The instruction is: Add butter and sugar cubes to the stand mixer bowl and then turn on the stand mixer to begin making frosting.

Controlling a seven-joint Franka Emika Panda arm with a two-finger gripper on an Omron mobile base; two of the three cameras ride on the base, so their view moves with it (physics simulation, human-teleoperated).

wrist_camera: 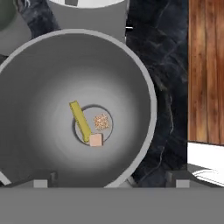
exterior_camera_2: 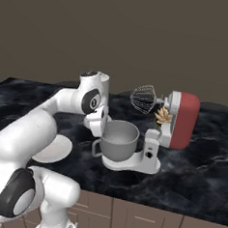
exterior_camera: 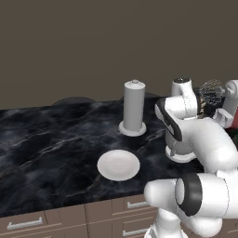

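The stand mixer bowl (wrist_camera: 52, 74), deep and grey, lies straight below my gripper (wrist_camera: 111, 183), whose fingertips stand wide apart with nothing between them. At the bowl's bottom the yellow butter (wrist_camera: 80, 120) stick lies beside two tan sugar cubes (wrist_camera: 101, 121); the second cube (wrist_camera: 96, 140) touches the stick's end. In the right base view the bowl (exterior_camera_2: 118, 139) sits on the stand mixer (exterior_camera_2: 183, 119), whose red head is tilted back with the wire whisk (exterior_camera_2: 143, 99) raised clear. My hand hovers at the bowl's left rim.
A flat white plate (exterior_camera: 118, 164) lies on the dark marble counter (exterior_camera: 46, 139) left of the arm. A tall grey cylinder (exterior_camera: 134, 107) stands behind it. Drawers run below the counter's front edge. A wooden floor (wrist_camera: 205, 65) shows past the counter in the hand view.
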